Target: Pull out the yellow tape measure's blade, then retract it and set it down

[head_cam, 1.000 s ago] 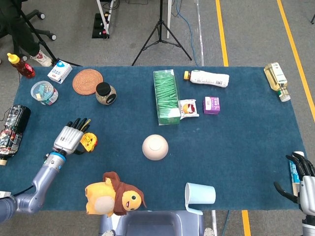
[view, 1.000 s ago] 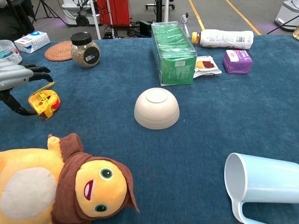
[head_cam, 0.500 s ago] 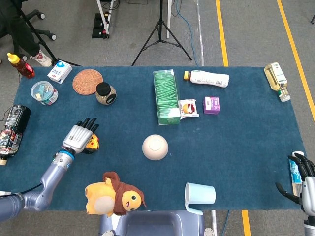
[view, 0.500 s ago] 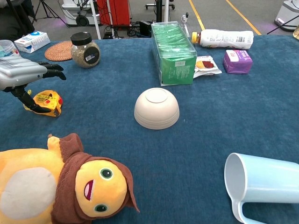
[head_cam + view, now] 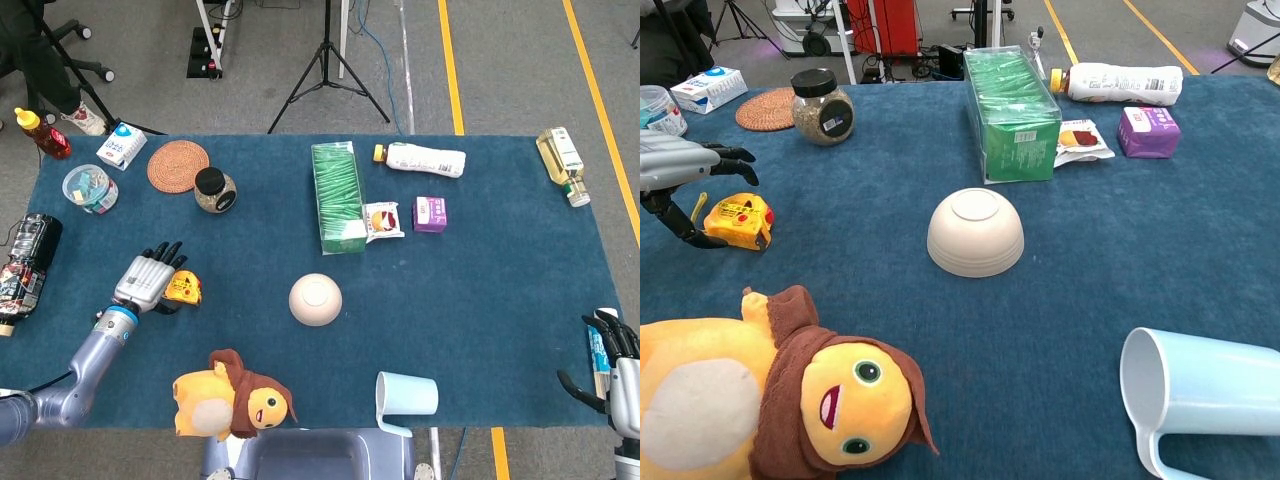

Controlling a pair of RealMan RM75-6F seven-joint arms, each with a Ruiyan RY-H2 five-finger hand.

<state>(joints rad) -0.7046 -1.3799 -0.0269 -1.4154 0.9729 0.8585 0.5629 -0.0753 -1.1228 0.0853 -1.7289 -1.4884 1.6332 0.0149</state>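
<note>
Here we take the upturned cream bowl [image 5: 975, 232] as reference. The yellow tape measure [image 5: 737, 221] lies flat on the blue table cover [image 5: 1090, 260], well to the left of the bowl; its face carries a red-and-black label, but we cannot read the print at this size. The left hand [image 5: 680, 168] sits directly at the tape measure's left side, fingers extended and apart above it, thumb reaching down beside the case; it appears to hold nothing, though contact at the thumb is hard to judge. The right hand [image 5: 618, 368] hangs far right of the bowl, over the table's near right corner, fingers spread and loose, gripping nothing.

Behind the bowl stands a green box [image 5: 1012, 115] with a small white label, text illegible. Right of the box lie a snack packet [image 5: 1080, 139], a purple carton [image 5: 1148, 132] and a white bottle [image 5: 1118, 84]. Behind and left of the bowl stand a dark-lidded jar [image 5: 822, 105] and a woven coaster [image 5: 766, 108]. In front of the bowl lie a plush toy [image 5: 780, 400] and a pale blue mug [image 5: 1200, 400] on its side.
</note>
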